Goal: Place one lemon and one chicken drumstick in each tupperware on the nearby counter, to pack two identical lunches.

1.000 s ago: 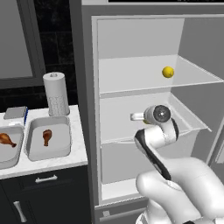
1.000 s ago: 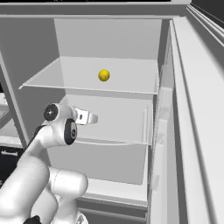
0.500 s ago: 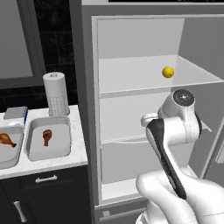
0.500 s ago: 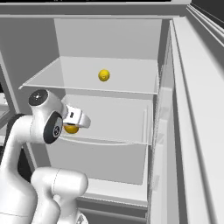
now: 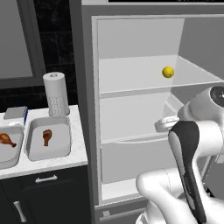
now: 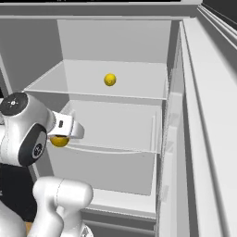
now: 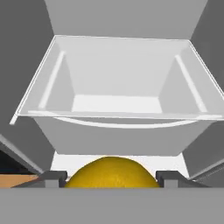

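Now the fingers (image 7: 112, 181) grip one lemon (image 7: 111, 173) before the open fridge drawer (image 7: 118, 94); swinging left toward the tupperware (image 5: 47, 139) on the tabletop (image 5: 81, 151), a loose hold could drop it.

Two lemons are in sight: one lemon (image 5: 168, 72) lies on the upper shelf (image 5: 131, 83) of the open fridge, and a second lemon (image 7: 110, 172) sits between the jaws of the single gripper (image 7: 109, 177). Two chicken drumsticks show, one drumstick (image 5: 47, 136) in each tub, the other drumstick (image 5: 5, 139) at the left edge. Two tupperware tubs stand on the table (image 5: 78, 148): the nearer tub (image 5: 63, 148) and the partly cut-off tub (image 5: 13, 157). One paper towel roll (image 5: 56, 93) stands behind them. One fridge drawer (image 7: 118, 105) is visible.
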### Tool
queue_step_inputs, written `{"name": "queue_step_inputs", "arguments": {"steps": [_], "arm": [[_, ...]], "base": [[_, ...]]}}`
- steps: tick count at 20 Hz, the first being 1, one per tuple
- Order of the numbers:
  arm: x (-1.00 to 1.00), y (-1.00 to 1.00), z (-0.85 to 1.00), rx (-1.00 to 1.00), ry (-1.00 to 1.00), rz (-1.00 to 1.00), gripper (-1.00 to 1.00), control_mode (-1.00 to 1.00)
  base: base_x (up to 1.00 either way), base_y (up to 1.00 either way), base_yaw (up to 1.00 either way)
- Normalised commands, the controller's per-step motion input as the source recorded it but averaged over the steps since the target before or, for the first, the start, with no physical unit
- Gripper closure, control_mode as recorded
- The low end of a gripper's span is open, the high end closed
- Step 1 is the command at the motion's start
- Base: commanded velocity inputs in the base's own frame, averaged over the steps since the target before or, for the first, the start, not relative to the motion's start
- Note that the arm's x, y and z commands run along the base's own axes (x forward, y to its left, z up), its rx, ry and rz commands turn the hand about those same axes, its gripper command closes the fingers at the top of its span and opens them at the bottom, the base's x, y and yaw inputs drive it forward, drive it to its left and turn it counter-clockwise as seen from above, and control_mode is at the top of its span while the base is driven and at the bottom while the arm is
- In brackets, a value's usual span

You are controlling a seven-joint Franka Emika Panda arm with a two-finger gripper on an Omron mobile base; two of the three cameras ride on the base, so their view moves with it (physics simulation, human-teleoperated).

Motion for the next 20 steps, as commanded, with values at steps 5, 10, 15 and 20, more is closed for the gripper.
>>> {"name": "queue_step_inputs", "arguments": {"steps": [5, 10, 15, 20], "arm": [[-0.6, 0.11, 0.34, 0.01, 0.07, 0.18, 1.0, 1.0], [0.0, 0.0, 0.0, 0.0, 0.0, 0.0, 1.0, 1.0], [0.0, 0.0, 0.0, 0.0, 0.0, 0.0, 1.0, 1.0], [0.0, 0.0, 0.0, 0.0, 0.0, 0.0, 1.0, 1.0]], "base": [[-0.2, 0.07, 0.03], [-1.0, 0.44, 0.18], [-0.68, 0.93, 0.13], [0.32, 1.0, 0.02]]}}
